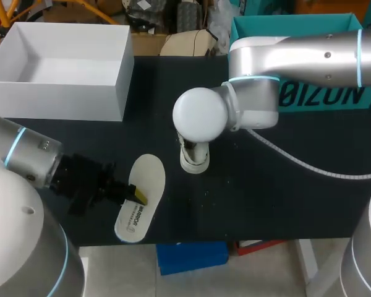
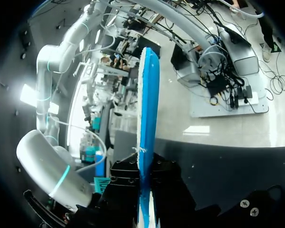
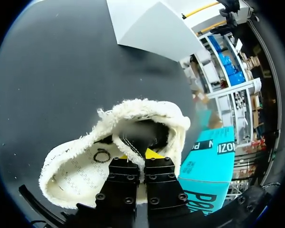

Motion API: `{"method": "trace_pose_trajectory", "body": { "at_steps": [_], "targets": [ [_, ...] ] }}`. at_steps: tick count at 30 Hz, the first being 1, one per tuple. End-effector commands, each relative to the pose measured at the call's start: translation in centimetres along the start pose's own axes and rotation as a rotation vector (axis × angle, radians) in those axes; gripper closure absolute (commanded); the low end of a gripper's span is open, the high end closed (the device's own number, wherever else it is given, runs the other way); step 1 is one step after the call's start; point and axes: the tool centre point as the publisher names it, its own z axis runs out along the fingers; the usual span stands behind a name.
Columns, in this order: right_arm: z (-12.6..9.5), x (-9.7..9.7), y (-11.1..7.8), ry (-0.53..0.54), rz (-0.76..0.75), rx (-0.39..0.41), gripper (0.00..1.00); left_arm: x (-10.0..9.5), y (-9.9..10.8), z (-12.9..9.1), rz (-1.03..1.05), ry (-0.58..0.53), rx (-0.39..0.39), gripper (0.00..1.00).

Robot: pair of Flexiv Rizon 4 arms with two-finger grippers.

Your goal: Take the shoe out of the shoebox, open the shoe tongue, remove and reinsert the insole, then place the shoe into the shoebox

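One open white shoebox [image 1: 62, 102] sits at the upper left of a black table [image 1: 266, 204]. At lower left, the left gripper [image 1: 136, 195] pinches the single insole [image 1: 147, 176], cream on one face and blue on the other. At centre, outside the box, the right gripper [image 3: 143, 153] has its fingers pressed on the opening's edge of the one fuzzy cream shoe [image 1: 195, 159]. One teal box [image 1: 334, 99] stands at upper right.

Open white shoebox [image 1: 62, 102] on a black table [image 1: 266, 204]. Nearer than the shoebox and a little to its right, a pale insole [image 1: 147, 179], pinched at one edge by the left gripper [image 1: 138, 197]. Right of the shoebox, a white shoe [image 1: 194, 158] under the right arm's [image 1: 297, 52] wrist. Farther right of the shoebox, a teal box [image 1: 362, 99].
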Motion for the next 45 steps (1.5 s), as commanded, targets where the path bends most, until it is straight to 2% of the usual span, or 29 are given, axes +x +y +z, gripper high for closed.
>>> {"method": "trace_pose_trajectory", "body": {
  "at_steps": [1, 11, 29, 35, 45],
  "targets": [
    [-1.4, -0.8, 0.5, -0.004, -0.018, -0.004, 1.00, 0.0, -0.1, 0.1, 0.002, 0.001, -0.004, 1.00],
    [-2.1, -2.8, 2.2, -0.001, -0.071, -0.001, 1.00, 0.0, -0.1, 0.1, 0.002, 0.001, -0.004, 1.00],
    [0.6, -4.7, 5.4, 0.049, -0.169, 0.011, 1.00, 0.0, -0.1, 0.1, 0.002, 0.001, -0.004, 1.00],
    [1.4, -4.6, 6.5, 0.066, -0.194, 0.004, 1.00, 0.0, -0.1, 0.1, 0.002, 0.001, -0.004, 1.00],
    [2.6, -3.8, 7.1, 0.111, -0.210, -0.004, 1.00, 0.0, -0.1, 0.1, 0.002, 0.001, -0.004, 1.00]
  ]
}}
